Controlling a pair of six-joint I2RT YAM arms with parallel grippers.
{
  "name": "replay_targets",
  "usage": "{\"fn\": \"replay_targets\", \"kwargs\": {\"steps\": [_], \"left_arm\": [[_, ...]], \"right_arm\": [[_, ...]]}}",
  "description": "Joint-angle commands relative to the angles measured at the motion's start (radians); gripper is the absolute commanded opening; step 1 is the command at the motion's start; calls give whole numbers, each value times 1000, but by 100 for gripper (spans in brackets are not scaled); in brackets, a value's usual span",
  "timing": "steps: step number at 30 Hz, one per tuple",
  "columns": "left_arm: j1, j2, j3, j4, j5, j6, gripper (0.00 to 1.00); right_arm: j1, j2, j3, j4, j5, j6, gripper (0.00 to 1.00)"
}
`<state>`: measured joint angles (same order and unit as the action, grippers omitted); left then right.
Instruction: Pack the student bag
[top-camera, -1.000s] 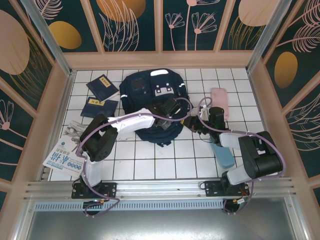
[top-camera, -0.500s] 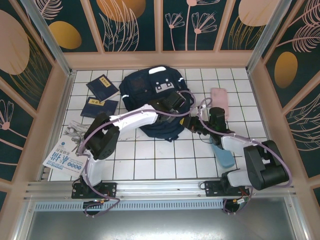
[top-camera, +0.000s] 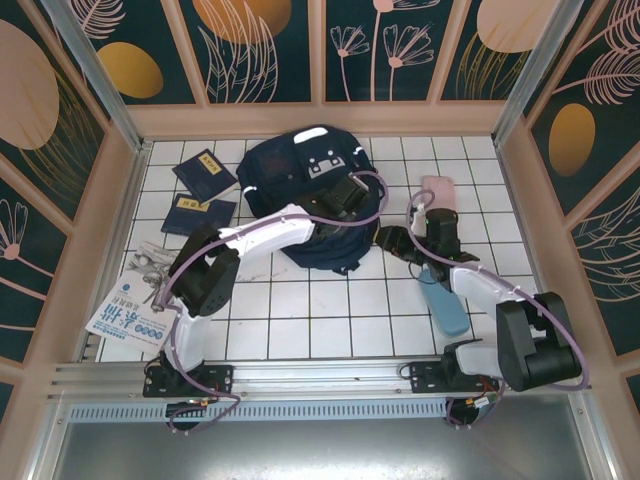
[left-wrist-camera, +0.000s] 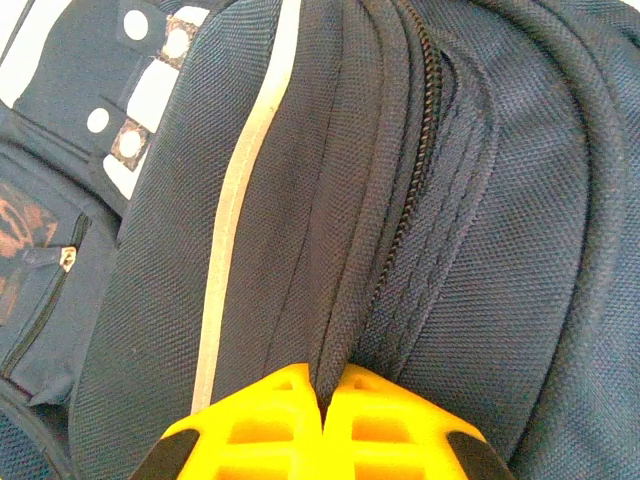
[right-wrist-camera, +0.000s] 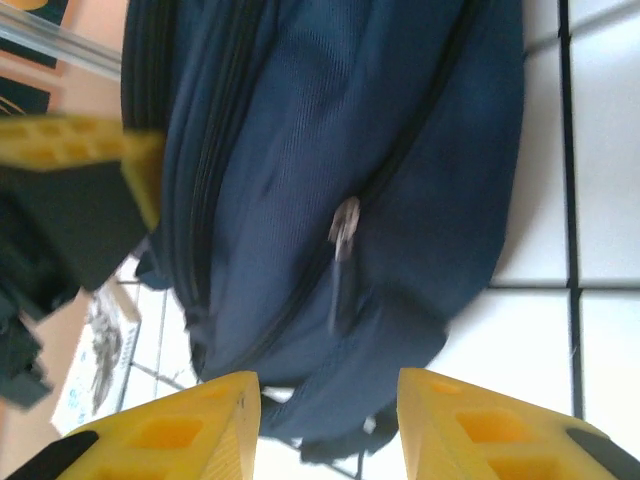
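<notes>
**Overhead view.** The student bag (top-camera: 300, 195), dark navy with white stripes, lies on the white-tiled worktop (top-camera: 300, 325) toward the far middle. The left arm reaches across it from the left. The right arm comes in from the right, and its pincer (top-camera: 393, 240) is just beside the bag's right edge. Two small navy booklets (top-camera: 205, 172) lie to the left of the bag, close beside it. A printed leaflet (top-camera: 128, 315) sits near the left front corner. A pink case (top-camera: 440, 205) lies to the right of the bag, and a light blue object (top-camera: 449, 305) lies under the right forearm.

**Left wrist view.** The left pincer (left-wrist-camera: 323, 395) has its yellow fingertips (left-wrist-camera: 265, 420) pressed together, with a ridge of the bag's navy fabric (left-wrist-camera: 330, 300) clamped between them. The pinched fold rises just beside a closed black zipper (left-wrist-camera: 415, 170). A white stripe (left-wrist-camera: 235, 230) runs along the panel to the left of the fold.

**Right wrist view.** The right pincer (right-wrist-camera: 328, 390) has its two yellow fingers (right-wrist-camera: 480, 430) standing apart, closed on nothing. The rounded side of the bag (right-wrist-camera: 330, 150) lies just in front of the gap, resting on the white tiles. A metal zipper pull (right-wrist-camera: 345, 225) hangs on that side, ahead of the fingers and apart from them. A dark scrap of strap (right-wrist-camera: 335, 445) shows low between the fingers; whether either finger touches it cannot be told.
</notes>
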<state>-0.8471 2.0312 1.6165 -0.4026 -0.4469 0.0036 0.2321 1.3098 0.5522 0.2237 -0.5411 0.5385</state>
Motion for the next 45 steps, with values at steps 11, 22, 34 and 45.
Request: {"fn": "replay_targets", "kwargs": {"steps": [11, 22, 34, 45], "left_arm": [[10, -89, -4, 79, -43, -22, 0], [10, -99, -9, 79, -39, -25, 0], [10, -97, -3, 84, -48, -31, 0], [10, -68, 32, 84, -59, -61, 0]], "right_arm": [[12, 184, 186, -83, -49, -254, 39], [56, 270, 224, -61, -93, -262, 38], [59, 305, 222, -36, -28, -226, 17], [70, 160, 158, -68, -134, -171, 7]]}}
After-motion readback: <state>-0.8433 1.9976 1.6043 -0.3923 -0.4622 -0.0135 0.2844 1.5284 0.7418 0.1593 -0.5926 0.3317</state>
